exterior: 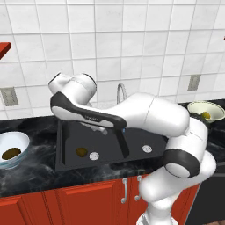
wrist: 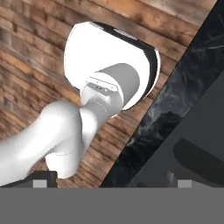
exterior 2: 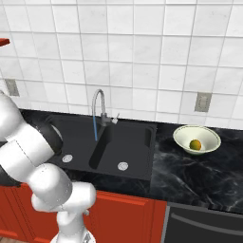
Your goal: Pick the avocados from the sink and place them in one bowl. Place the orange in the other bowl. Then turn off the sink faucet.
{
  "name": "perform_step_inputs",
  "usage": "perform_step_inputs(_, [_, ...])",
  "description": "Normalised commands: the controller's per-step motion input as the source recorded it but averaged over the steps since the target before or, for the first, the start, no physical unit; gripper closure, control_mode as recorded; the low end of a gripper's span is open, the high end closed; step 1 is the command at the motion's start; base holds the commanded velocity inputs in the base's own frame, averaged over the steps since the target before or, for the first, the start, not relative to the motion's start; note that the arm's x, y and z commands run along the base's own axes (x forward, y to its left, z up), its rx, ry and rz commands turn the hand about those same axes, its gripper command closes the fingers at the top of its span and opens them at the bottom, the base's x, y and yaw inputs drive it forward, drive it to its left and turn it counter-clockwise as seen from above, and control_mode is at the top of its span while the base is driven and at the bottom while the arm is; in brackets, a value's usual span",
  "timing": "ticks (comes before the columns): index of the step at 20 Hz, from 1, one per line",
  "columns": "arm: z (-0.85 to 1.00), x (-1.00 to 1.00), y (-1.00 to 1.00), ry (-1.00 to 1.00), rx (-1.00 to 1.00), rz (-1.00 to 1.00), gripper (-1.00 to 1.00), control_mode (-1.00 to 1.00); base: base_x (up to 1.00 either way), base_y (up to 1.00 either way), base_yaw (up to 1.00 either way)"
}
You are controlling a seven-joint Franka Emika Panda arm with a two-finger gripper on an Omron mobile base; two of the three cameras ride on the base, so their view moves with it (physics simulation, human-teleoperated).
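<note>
Claw state cannot be told; one dark oval avocado (exterior: 11, 153) sits in the pale blue bowl (exterior: 22, 140), another (exterior: 81, 152) lies in the black sink (exterior: 66, 151); fetching it seems next.

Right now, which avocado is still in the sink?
The avocado lying in the left basin of the sink, beside its white drain; the other avocado sits in the pale blue-white bowl.
</note>
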Motion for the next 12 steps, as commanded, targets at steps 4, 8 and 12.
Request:
perform_step_inputs(4, [-0.2,0.24,-0.05,0.01,0.1,-0.26,-1.0,-1.0,0.0,0.0,0.0])
perform_step_inputs(8, [-0.28,0.24,0.0,0.0,0.11,-0.33,-1.0,-1.0,0.0,0.0,0.0])
perform_step_inputs(12, [-0.37,0.15,0.0,0.0,0.09,-0.38,-1.0,-1.0,0.0,0.0,0.0])
